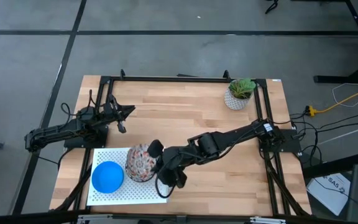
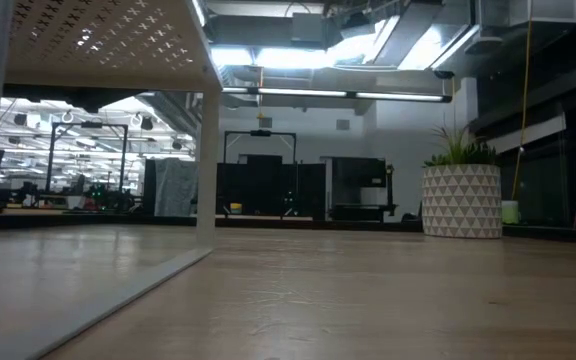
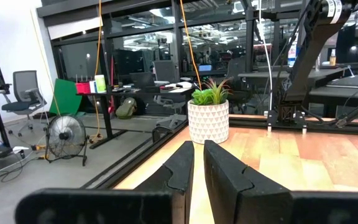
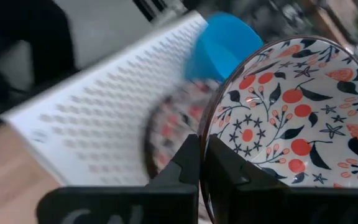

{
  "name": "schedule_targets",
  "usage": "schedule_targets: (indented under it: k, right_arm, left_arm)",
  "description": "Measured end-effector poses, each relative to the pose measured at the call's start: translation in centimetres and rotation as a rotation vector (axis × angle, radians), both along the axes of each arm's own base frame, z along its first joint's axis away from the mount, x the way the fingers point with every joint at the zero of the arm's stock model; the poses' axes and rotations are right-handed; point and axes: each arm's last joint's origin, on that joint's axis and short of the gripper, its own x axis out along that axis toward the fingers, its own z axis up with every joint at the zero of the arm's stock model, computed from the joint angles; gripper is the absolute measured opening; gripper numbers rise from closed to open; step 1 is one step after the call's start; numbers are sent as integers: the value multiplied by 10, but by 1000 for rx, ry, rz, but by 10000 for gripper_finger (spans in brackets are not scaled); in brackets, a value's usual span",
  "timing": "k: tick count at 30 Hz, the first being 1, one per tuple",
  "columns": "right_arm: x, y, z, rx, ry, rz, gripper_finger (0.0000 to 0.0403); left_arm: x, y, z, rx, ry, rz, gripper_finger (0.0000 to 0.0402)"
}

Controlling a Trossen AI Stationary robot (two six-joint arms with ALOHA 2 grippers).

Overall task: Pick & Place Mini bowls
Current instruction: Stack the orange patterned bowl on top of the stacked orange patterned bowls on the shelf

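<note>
A white perforated tray (image 1: 126, 190) lies at the table's near left. On it sits a bright blue mini bowl (image 1: 107, 177), seen also in the right wrist view (image 4: 225, 43). Beside the blue one, my right gripper (image 1: 156, 165) is shut on a floral mini bowl (image 4: 291, 106), white with red and dark flowers, held roughly level above the tray. Under it shows more floral bowl (image 4: 166, 130), blurred. My left gripper (image 3: 197, 168) waits at the table's left, shut on nothing. My right gripper pinches the floral bowl's rim (image 4: 205, 146), one finger (image 4: 229, 177) inside the bowl and the other finger (image 4: 185, 168) outside. The fingers come slanting down from the table's right. The bowl is roughly level and lifted; whether it touches the bowl below, I cannot tell.
A white pot with a green plant (image 1: 239, 94) stands at the far right corner, also seen in the low view (image 2: 462, 200). A black frame (image 1: 185, 79) runs along the table's edges. Bare wood (image 1: 185, 118) lies between the tray and the pot.
</note>
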Motion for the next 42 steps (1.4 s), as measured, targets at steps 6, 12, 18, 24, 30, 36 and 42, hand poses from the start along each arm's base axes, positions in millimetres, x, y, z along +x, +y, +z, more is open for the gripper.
schedule_targets:
  k: [6,12,18,24,30,36,42]
  right_arm:
    - [-1,3,0,52,21,91,12]
    - [-1,3,0,53,21,89,12]
    - [3,5,-7,52,31,88,12]
    - [7,6,-18,47,49,87,12]
    - [10,6,-25,48,44,85,28]
    - [13,3,-28,47,36,71,54]
    - [14,1,-27,49,29,66,58]
  left_arm:
    - [0,0,0,0,0,0,31]
    - [0,0,0,0,0,0,31]
    - [0,0,0,0,0,0,31]
    - [0,0,0,0,0,0,31]
    - [0,0,0,0,0,0,31]
    - [0,0,0,0,0,0,31]
    - [0,0,0,0,0,0,31]
